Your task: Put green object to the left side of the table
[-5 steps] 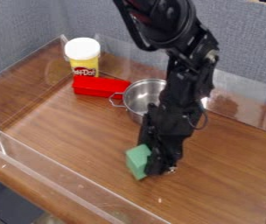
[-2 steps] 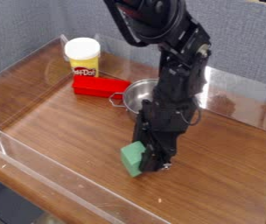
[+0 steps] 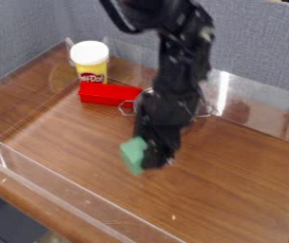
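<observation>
Surface: brown wood-grain table [image 3: 58,123], clear walls at its edges.
Gripper [image 3: 150,154]: pointing down, apparently grasping green object [image 3: 134,156]; image blurred.
Position: nearer the front edge.

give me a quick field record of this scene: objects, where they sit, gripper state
green object: in the gripper, lifted just off the table, near the front middle
gripper: shut on the green object, pointing down
red block: back left, flat on the table
yellow container: behind the red block, white lid, upright
steel pot: right of the red block, mostly hidden by the arm
clear walls: border the table
</observation>
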`<state>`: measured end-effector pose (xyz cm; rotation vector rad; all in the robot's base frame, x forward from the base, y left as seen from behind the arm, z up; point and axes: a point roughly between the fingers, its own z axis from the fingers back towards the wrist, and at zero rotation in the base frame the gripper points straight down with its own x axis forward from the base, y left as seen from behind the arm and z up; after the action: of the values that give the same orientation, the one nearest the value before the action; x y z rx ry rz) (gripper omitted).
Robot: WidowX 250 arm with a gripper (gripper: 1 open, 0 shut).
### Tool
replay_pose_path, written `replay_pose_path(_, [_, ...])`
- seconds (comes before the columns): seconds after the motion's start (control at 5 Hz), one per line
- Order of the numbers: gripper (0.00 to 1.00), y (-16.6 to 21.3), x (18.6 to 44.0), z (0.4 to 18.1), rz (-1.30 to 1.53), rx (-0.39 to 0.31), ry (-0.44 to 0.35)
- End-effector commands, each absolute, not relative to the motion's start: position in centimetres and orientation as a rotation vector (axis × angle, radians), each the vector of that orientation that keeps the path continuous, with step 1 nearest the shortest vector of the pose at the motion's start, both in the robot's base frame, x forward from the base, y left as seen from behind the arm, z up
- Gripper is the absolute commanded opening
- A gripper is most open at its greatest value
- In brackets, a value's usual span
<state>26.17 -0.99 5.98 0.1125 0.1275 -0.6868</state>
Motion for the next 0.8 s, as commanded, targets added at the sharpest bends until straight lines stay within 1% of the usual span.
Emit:
replay_pose_path(0.0, [0.00,2.9,26.9,9.5,-0.548,0.146,0.049])
replay_pose_path(0.2, [0.00,6.9,26.3,9.8,-0.463,0.148,0.051])
replay_pose_path(0.4, [0.00,10.6,25.0,9.7,-0.393,0.146,0.046])
replay_pose_path(0.6, [0.00,12.1,24.3,8.7,-0.380,0.143,0.037])
